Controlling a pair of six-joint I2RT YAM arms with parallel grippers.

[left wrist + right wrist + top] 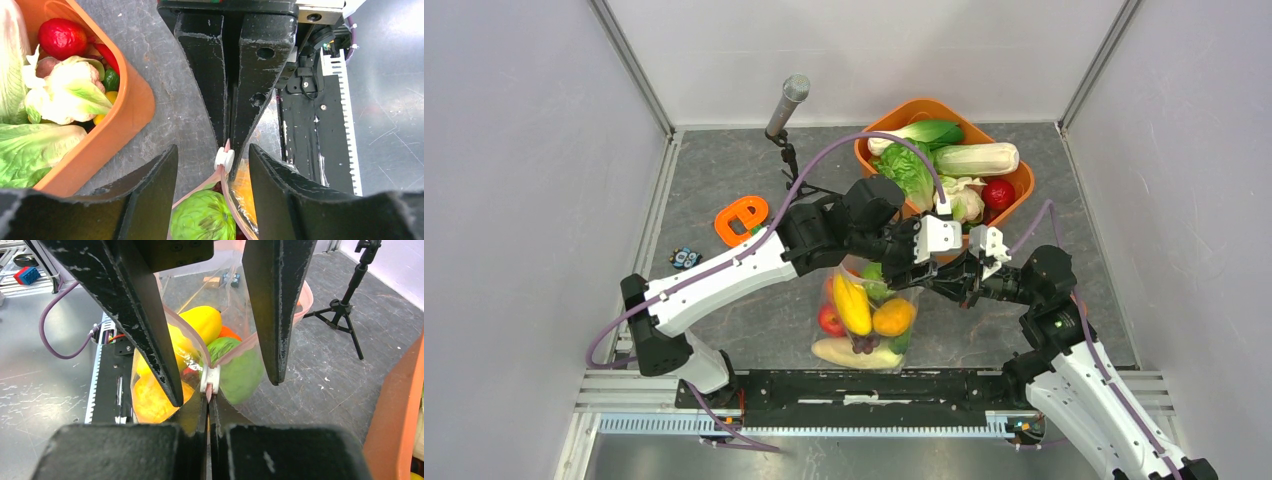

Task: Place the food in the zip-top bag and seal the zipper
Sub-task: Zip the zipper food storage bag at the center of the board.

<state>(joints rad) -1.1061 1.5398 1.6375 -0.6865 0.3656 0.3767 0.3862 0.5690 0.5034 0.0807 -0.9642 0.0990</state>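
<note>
Zip-top bag (864, 322) lies lower centre of top view, food (852, 303) inside. My right gripper (208, 407) clenched on zipper (237, 347) end; left gripper (212, 150) released, straddling white slider (224, 159); zipper unsealed

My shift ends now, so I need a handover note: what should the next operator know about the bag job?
Left gripper: open, straddling the white slider.
Right gripper: shut on the zipper, at its end beside that slider.
Zip-top bag lies between the arms with food inside.
Done: loading, apparently; other produce sits in the orange tub.
Left: the zipper gapes open; grip the slider and run it across.
</note>
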